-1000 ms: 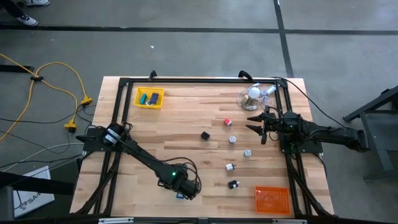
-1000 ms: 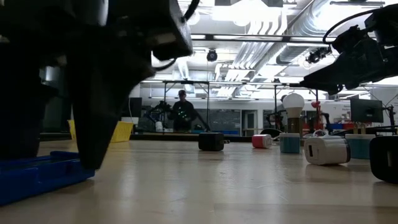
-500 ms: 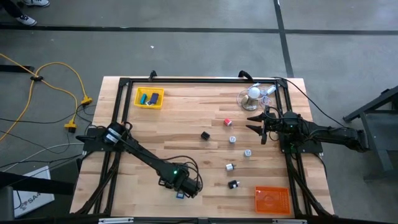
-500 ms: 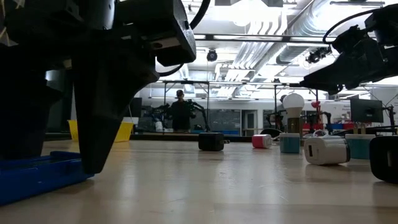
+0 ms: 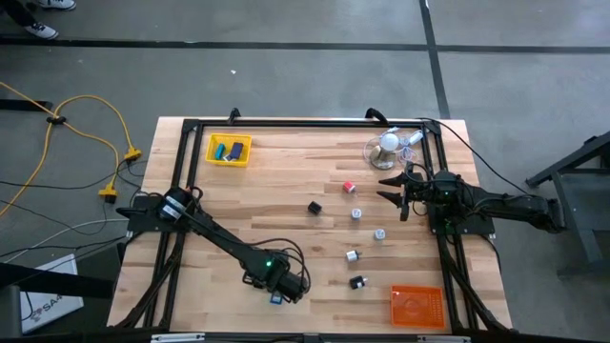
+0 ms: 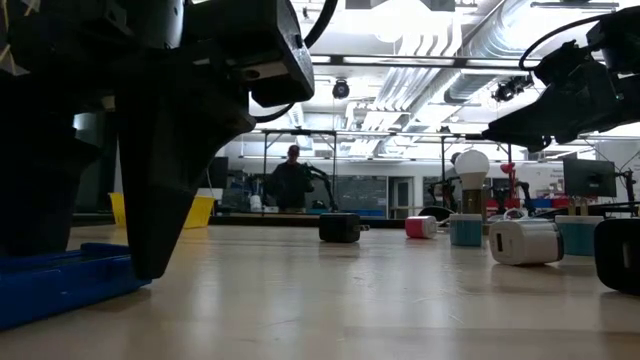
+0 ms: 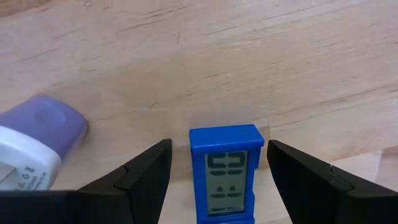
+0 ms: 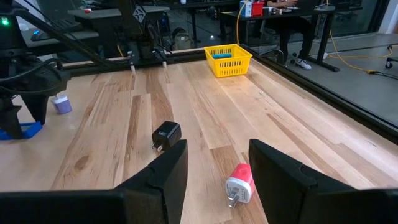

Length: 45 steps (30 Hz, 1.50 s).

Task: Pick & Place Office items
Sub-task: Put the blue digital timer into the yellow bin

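The left gripper (image 7: 214,165) is held low over the light wooden table (image 7: 261,56), jaws spread wide, with a small blue rectangular plastic block (image 7: 226,172) lying ungripped between them and a purple-and-white capped piece (image 7: 34,140) just outside one finger. The right gripper (image 8: 217,168) is held above the table with jaws parted and empty; a red-and-white plug-shaped piece (image 8: 240,183) lies between them and a black plug-shaped cube (image 8: 165,135) beyond one finger.

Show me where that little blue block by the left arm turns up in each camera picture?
High view: blue block at the near edge, under the left gripper.
Low view: bottom left.
Left wrist view: centre, between open fingers.
Right wrist view: far left.
Shared landmark: the left gripper.
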Available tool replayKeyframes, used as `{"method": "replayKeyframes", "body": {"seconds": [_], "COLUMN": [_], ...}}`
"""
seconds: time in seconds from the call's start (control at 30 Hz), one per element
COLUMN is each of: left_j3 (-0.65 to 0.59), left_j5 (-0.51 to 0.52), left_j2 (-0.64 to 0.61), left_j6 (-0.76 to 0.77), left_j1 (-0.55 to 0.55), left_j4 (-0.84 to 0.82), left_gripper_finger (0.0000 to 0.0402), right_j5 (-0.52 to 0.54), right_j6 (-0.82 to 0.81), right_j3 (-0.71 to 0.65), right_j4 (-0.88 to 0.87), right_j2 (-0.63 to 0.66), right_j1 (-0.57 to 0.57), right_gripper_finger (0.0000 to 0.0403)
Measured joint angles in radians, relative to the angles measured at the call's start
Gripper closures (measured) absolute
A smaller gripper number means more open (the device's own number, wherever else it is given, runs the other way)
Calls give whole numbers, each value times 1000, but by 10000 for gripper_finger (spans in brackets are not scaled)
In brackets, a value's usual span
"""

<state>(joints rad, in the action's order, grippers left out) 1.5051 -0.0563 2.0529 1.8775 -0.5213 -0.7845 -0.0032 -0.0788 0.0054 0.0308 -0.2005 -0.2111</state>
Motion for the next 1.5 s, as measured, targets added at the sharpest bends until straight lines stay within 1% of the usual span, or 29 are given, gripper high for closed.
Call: {"method": "replayKeyframes", "body": {"seconds": [0.1,0.33,0.47,1.5], "left_j3": [0,-1,-1,-1], "left_j5": [0,-1,0,-13], "left_j2": [0,0,0,-1], "left_j6": [0,0,0,-2], "left_j1": [0,0,0,1], "left_j4": [-3,-16,-19,-22], "left_gripper_finger": [163,219,234,238], "right_j5": [0,0,0,0], "right_j6": [0,0,0,0], "right_j3": [0,0,0,0], "right_j4": [0,0,1,1], "right_j2": [0,0,0,0], "right_j1": [0,0,0,0], "right_gripper_finger": [245,245,245,245]}}
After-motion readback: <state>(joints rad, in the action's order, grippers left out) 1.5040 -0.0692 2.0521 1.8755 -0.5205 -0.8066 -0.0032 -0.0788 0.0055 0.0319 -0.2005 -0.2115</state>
